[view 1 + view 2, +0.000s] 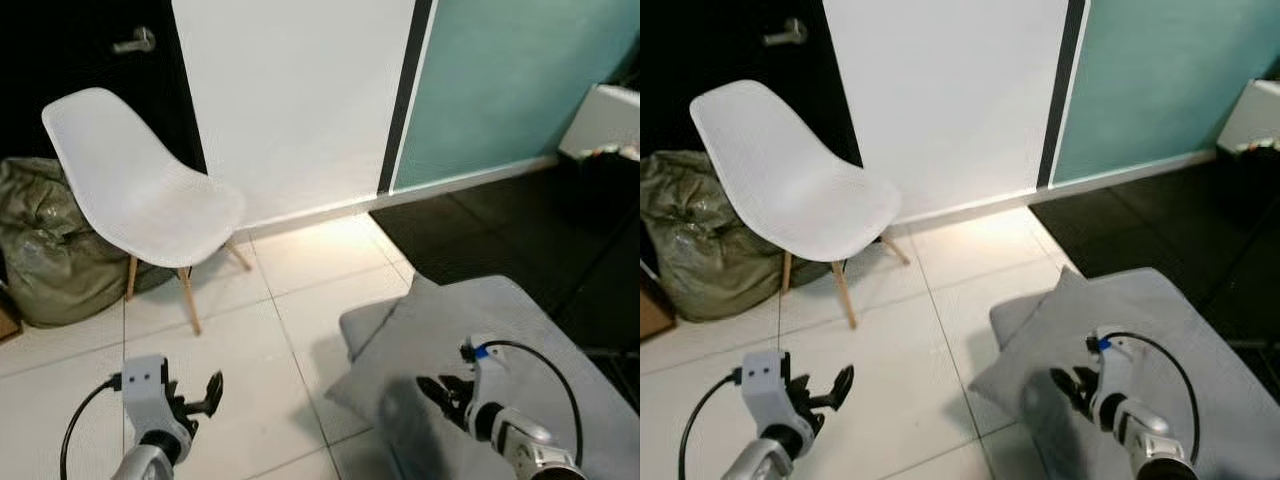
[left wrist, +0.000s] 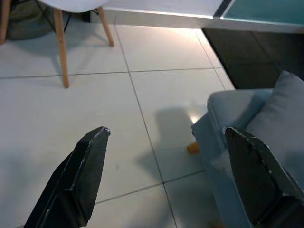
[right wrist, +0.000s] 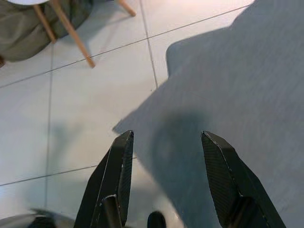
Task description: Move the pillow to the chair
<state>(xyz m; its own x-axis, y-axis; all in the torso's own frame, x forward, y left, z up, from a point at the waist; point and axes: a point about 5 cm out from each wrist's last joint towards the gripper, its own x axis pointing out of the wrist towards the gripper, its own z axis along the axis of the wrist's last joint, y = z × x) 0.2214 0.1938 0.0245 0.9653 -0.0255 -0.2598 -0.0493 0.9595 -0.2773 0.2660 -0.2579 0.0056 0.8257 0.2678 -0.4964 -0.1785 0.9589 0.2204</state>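
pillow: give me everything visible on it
The pillow is grey, soft-looking fabric, roughly square, with one pointed corner toward the wall. It lies tilted on a grey upholstered seat, its lower corner overhanging the white tiled floor. The right gripper hovers open above it, not gripping; its shadow falls on the fabric.

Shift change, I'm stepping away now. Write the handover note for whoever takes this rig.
Left gripper: open, empty, over the floor tiles.
Right gripper: open, empty, above the grey pillow, no grasp yet.
The pillow lies on the grey sofa seat, on the robot's right.
The white chair, seat bare, stands ahead to the left, next to an olive bag.
Done: nothing moved.
Left: grasp the pillow, carry it over, set it on the chair.
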